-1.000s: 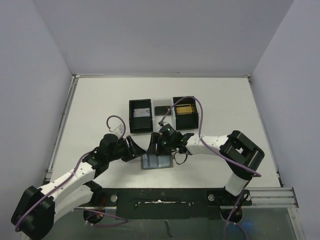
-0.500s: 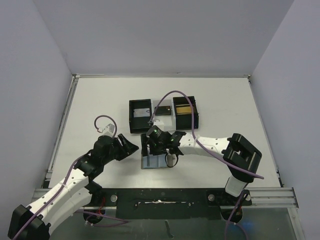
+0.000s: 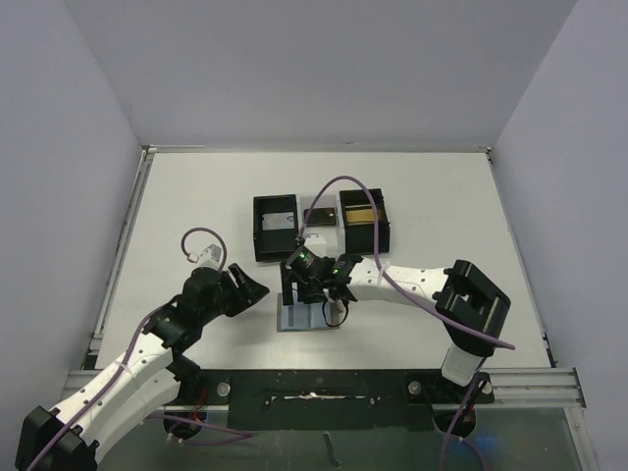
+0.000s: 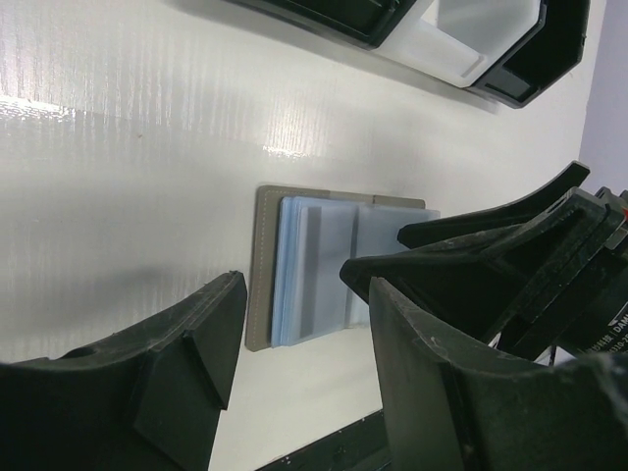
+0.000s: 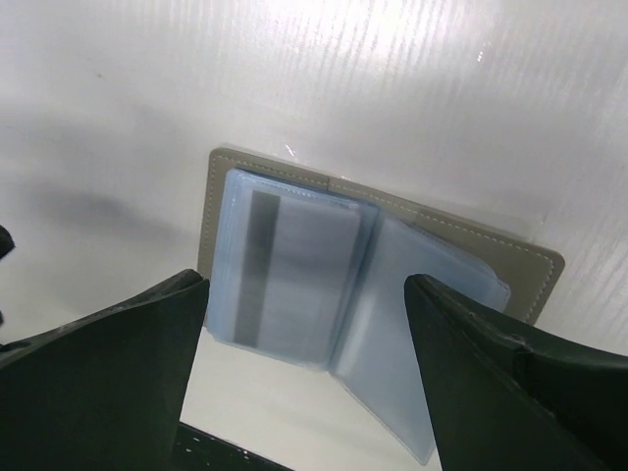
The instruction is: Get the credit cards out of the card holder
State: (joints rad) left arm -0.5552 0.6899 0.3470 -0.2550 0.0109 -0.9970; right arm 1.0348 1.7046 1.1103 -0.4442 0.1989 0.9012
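- The holder (image 3: 307, 319) lay open and flat on the worktop (image 3: 442, 196), near its front edge and between your two arms, with the grey outer face down.
- The cards (image 5: 294, 280) sat inside the holder's pale blue pockets. Your right wrist view showed one with a dark stripe in the left panel. I could not tell what the right panel held.
- Your right gripper (image 3: 310, 294) hung over the holder with its jaws spread wide and nothing held. In its wrist view the left finger stood at the left panel's outer edge and the right finger over the right panel. I could not tell whether it touched the holder.
- Your left gripper (image 3: 257, 287) was just left of the holder, pointed toward it, with its jaws apart and empty.
- The black tray (image 3: 257, 235) stood beyond the holder, farther from the arms. A whitish item (image 3: 280, 218) lay in its left compartment and a yellowish one (image 3: 361, 214) in its right.
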